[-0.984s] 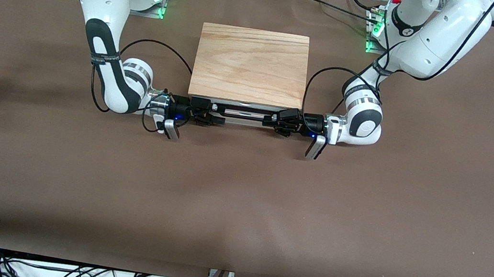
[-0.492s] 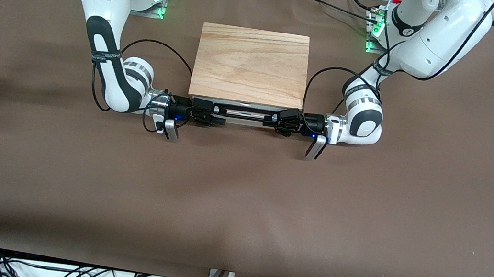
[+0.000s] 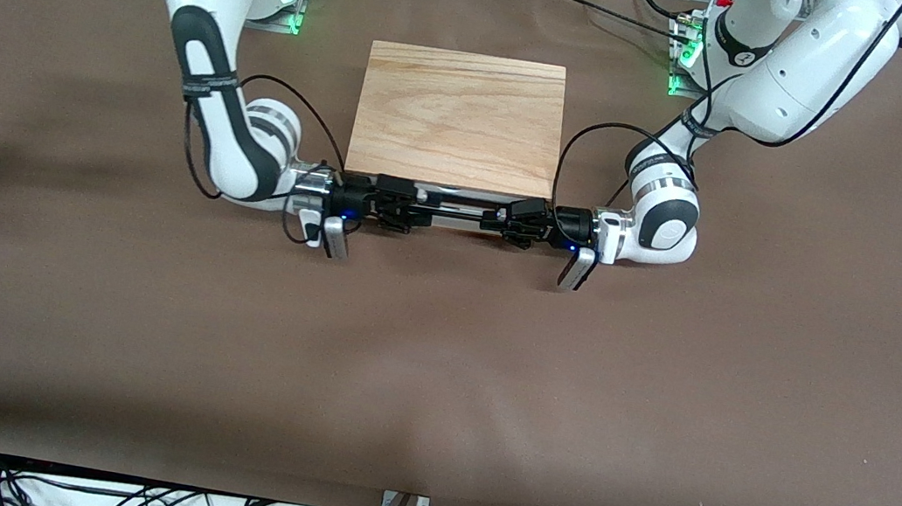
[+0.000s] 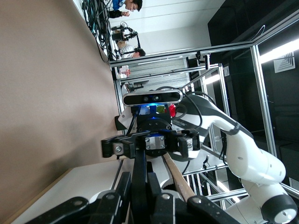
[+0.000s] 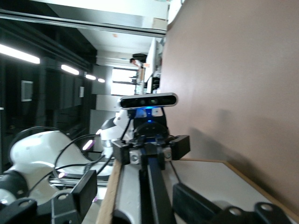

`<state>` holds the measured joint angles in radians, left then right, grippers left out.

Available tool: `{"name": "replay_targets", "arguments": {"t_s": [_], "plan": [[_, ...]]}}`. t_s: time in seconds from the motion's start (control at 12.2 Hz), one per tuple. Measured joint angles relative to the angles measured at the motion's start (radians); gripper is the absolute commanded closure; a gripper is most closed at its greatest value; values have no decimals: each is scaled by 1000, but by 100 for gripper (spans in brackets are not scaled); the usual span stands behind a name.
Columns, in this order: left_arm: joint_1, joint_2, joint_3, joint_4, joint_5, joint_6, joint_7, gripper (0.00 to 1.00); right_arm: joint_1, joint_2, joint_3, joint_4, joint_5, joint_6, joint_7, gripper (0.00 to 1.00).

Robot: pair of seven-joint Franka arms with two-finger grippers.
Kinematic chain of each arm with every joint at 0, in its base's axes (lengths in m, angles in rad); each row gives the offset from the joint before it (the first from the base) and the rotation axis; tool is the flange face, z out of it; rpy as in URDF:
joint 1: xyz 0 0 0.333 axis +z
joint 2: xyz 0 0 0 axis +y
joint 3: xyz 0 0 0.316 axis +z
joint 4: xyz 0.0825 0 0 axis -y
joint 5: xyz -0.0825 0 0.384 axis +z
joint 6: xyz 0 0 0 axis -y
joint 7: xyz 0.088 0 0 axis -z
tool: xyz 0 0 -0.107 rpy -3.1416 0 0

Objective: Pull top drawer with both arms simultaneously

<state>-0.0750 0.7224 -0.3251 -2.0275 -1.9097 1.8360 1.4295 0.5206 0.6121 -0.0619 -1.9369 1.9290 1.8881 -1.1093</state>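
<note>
Both arms (image 3: pixel 667 222) reach sideways to the top drawer (image 3: pixel 458 201).

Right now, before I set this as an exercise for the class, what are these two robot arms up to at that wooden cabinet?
Both arms are at the top drawer of a wooden cabinet, which is barely out, if at all. The left claw is shut on the black bar handle near the left arm's end. The right claw sits around the bar's other end, not yet clamped. The pull seems about to start.
</note>
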Motion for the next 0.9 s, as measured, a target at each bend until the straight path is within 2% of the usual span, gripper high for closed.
{"name": "replay_targets", "arguments": {"t_s": [0.41,0.9], "plan": [[0,0,-1,0,0,1,0,100,1,1,-2,0,0,-4,1,22],[0,0,-1,0,0,3,-2,100,-25,31,-4,-2,0,-75,-14,22]]}}
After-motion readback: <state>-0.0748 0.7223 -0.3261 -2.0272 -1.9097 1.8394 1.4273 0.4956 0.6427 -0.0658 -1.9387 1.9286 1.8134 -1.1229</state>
